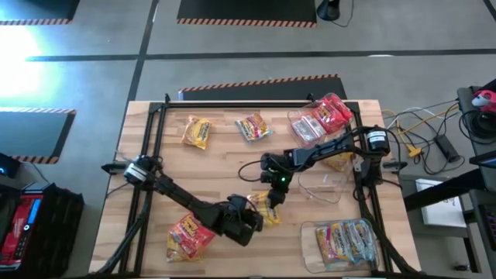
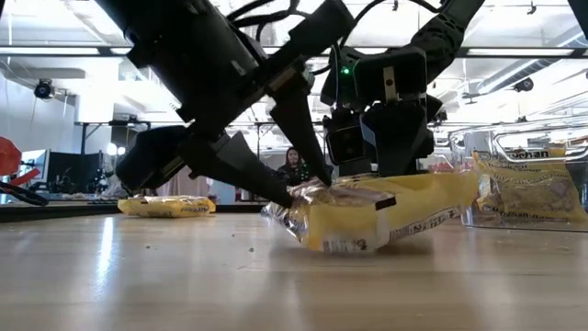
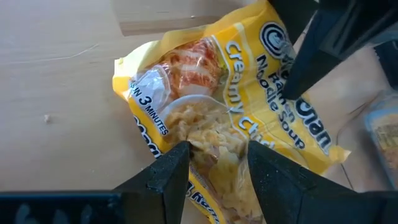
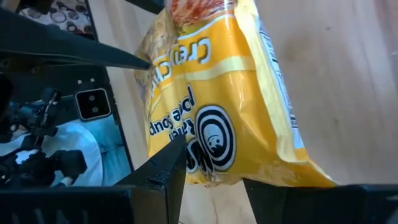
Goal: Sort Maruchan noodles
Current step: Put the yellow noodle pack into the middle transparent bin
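Pale wooden table (image 1: 225, 163) under a dark frame, grey floor all round with hazard-striped mats beyond the far edge. Far to the left of the yellow packet (image 1: 267, 209), dark crates on the floor. Still left of the yellow packet, near the front edge, a red-and-yellow packet (image 1: 190, 235) lying flat; up toward the far edge, an orange packet (image 1: 197, 132) and another packet (image 1: 253, 126), well apart from the action. Just left of the yellow packet, the left gripper (image 1: 252, 217), fingers (image 3: 171, 177) pinching one end of it, crinkled wrapper squeezed between them in the left wrist view. Yellow packet itself (image 2: 386, 211) lifted at the ends, sagging onto the wood in the low view, "Creamy Chicken" lettering readable (image 3: 249, 106). Just beyond the yellow packet, the right gripper (image 1: 275, 195) reaching down, fingers (image 4: 168, 168) closed on its opposite end. Right of the yellow packet, a clear tub (image 1: 319, 120) with red packets near the far edge, a clear tub (image 1: 325, 182) with another yellow packet beside the right arm, and a third clear tub (image 1: 345, 242) with light-blue-and-yellow packets at the front corner. Further right, cables and a desk off the table. Low view across the wood: bright open room, ceiling lights, a person (image 2: 294, 167) seated far behind.
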